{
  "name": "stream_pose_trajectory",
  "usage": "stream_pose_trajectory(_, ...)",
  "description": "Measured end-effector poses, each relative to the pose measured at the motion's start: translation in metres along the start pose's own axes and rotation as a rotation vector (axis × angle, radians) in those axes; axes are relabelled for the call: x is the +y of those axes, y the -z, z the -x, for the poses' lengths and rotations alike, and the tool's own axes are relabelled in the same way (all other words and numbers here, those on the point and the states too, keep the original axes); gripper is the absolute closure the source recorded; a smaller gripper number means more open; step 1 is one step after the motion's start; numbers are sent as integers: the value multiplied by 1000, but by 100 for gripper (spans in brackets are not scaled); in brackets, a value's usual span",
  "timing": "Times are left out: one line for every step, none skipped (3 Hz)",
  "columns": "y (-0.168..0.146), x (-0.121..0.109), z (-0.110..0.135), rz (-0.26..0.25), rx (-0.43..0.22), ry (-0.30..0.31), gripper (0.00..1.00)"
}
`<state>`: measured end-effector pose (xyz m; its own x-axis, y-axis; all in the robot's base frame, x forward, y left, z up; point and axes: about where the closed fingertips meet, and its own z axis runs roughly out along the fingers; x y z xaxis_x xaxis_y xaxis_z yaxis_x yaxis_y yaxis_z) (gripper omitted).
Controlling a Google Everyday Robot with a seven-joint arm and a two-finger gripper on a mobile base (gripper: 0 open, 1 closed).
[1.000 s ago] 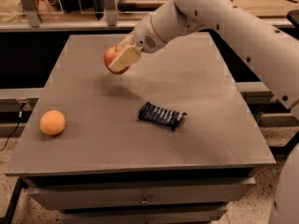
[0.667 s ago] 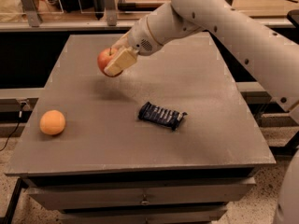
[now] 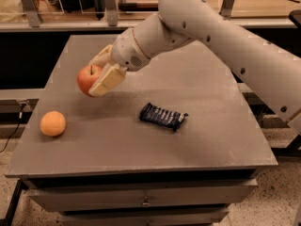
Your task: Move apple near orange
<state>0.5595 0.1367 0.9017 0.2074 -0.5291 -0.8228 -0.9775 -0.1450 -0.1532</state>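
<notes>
clasping the apple, end effector above the table

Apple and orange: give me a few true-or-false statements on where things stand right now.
1. The gripper is shut on the apple, held off the table. True.
2. The apple touches the orange. False: they are apart; the orange sits alone near the table's front corner.
3. The dark packet lies between the two fruits. False: it lies to the image's right of both.
4. The orange rests on the table. True.
</notes>
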Motion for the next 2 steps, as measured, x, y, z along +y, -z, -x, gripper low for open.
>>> stream_pose_trajectory(-21, 28, 1, 83, -24, 28, 100)
stream_pose_trajectory(-30, 38, -4, 123, -29, 32, 100)
